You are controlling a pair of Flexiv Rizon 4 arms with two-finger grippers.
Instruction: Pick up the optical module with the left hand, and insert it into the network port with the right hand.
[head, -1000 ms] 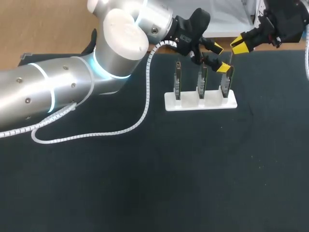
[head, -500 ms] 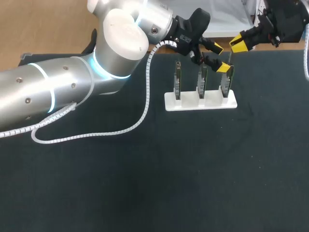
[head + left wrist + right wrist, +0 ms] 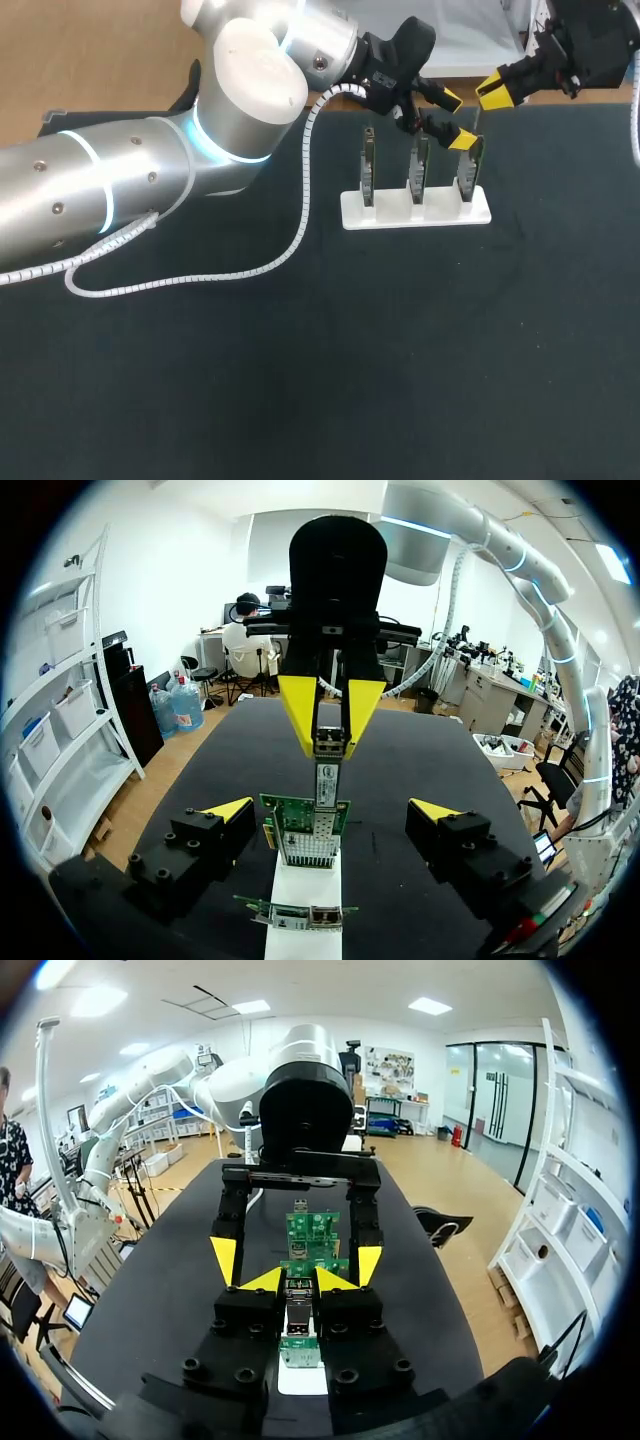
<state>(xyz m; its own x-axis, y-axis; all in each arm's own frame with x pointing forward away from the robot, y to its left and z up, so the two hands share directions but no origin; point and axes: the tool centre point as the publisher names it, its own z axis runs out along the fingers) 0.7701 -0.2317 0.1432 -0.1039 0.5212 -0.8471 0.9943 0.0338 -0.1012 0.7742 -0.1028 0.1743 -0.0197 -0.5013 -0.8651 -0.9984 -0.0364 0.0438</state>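
The optical module (image 3: 477, 119) is a slim metal piece hanging upright from my right gripper (image 3: 493, 92), which is shut on its upper end. It hangs just above the rightmost of three green network cards (image 3: 468, 165) standing in a white holder (image 3: 415, 210). In the left wrist view the module (image 3: 326, 765) sits right over the card's port (image 3: 305, 825), held by my right gripper (image 3: 329, 708). My left gripper (image 3: 457, 119) stands open around that same card, one yellow fingertip (image 3: 228, 808) on each side, touching nothing. The right wrist view shows the module (image 3: 298, 1300) between its own tips.
The white holder's other two cards (image 3: 368, 165) (image 3: 419, 165) stand left of the rightmost one. My left arm's white spiral cable (image 3: 290, 250) loops over the dark mat (image 3: 350, 380) to the holder's left.
My right gripper with the module has stayed in place above the rightmost card. The left arm has kept still.
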